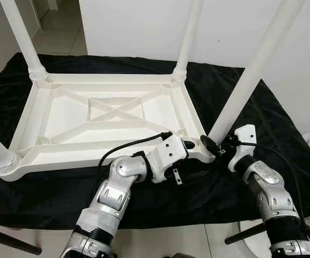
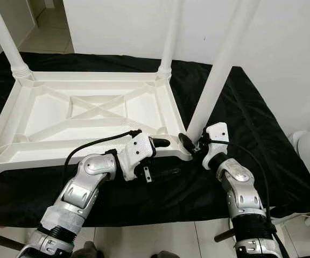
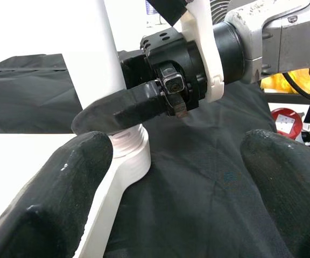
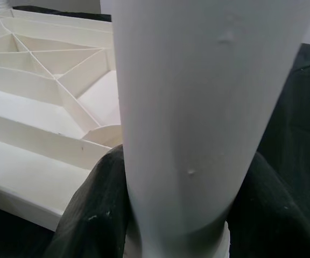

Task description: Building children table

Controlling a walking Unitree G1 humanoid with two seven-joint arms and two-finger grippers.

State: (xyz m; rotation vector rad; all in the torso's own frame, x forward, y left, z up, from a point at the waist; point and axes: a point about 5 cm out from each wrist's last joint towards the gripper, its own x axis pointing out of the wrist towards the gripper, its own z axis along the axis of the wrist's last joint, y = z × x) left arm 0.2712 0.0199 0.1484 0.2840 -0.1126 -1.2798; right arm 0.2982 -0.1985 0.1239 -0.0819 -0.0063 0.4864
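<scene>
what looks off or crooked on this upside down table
The near-right leg looks slanted, but that is only the camera's perspective; it stands upright like the far legs. The right hand is clamped at its base; the left hand is open nearby.

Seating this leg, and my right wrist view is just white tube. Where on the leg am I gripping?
Observer: The right gripper clamps the leg just above its socket, at the near right corner of the upturned tabletop.
Operator: Where is the left gripper?
Observer: The left gripper is beside that same corner, jaws open, holding nothing.
Operator: And the rest of the legs?
Observer: Three other legs stand in the other corners.
</scene>
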